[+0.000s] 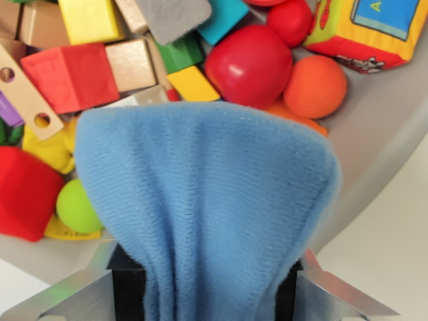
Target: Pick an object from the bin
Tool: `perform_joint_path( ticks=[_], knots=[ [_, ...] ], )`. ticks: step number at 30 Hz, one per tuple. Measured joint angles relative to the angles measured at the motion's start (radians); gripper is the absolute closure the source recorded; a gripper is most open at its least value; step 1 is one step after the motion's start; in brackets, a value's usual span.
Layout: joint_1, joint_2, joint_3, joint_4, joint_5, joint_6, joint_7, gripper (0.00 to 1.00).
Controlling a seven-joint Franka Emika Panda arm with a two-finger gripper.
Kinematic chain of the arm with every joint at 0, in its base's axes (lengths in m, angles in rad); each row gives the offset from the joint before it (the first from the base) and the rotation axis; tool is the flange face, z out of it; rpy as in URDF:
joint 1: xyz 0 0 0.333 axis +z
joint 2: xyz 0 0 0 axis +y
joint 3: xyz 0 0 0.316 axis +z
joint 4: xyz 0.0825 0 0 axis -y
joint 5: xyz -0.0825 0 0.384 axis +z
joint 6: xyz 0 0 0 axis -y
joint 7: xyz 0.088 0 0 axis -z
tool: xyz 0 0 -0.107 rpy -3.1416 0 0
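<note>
One blue cloth [207, 214], soft, light and limp by its look, hangs bunched in the pincer [210, 294] above the bin [374, 127], gripped at its gathered lower end, where thick folds should resist slipping.

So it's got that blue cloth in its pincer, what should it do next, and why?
Probably lift straight up a little. The blue cloth seems pinched in the pincer and drapes over the toys, near the red ball and orange ball; rising should free it from the bin without dragging them.
</note>
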Motion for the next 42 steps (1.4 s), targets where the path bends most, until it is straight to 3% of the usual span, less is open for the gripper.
perform_joint_path(
  ticks=[21, 42],
  knots=[
    [0.0, -0.063, 0.001, 0.098, -0.005, -0.162, 0.005, 1.0],
    [0.0, -0.07, 0.002, 0.124, -0.006, -0.199, 0.006, 1.0]
  ],
)
